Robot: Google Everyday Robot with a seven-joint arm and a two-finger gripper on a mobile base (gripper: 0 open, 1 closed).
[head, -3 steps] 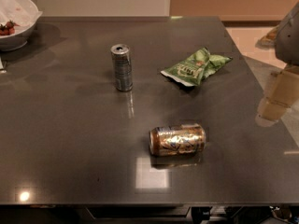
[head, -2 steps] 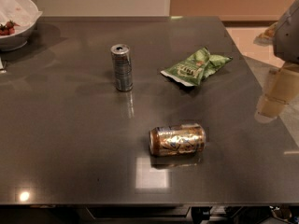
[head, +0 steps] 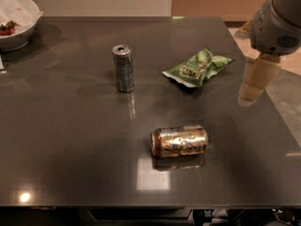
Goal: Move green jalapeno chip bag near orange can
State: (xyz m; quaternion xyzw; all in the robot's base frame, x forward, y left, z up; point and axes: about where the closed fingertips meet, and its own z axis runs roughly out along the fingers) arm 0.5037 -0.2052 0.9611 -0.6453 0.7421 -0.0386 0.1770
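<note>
Camera view: the bag (head: 197,68) should be very light and soft, a crinkly foil pouch that will give and buckle under any squeeze. Its skin is likely slick, so a shallow pinch could slide off. It lies nearly flat on the table (head: 70,135), so there is little height to bite on. The best hold is probably across the puffed middle, where the foil rises a little, or on the crumpled right end, not on the flat white edge at the lower left. Only the chips inside are fragile, and a hard clamp may crush them. Being so light, it may drag or spin if nudged before it is gripped

It looks green, wrinkled and shiny, with a white logo patch near its centre and a white edge at the lower left. It lies aslant in the back right part of the table. The orange can (head: 179,141) lies on its side nearer the front, well apart from the bag, with bare table between them. A grey can (head: 123,68) stands upright to the left of the bag, and a white bowl (head: 19,39) sits at the far left corner. The arm (head: 275,25) comes in from the upper right. The jaws hang by the table's right edge, to the right of the bag and apart from it; whether they are parted or closed I cannot tell
</note>
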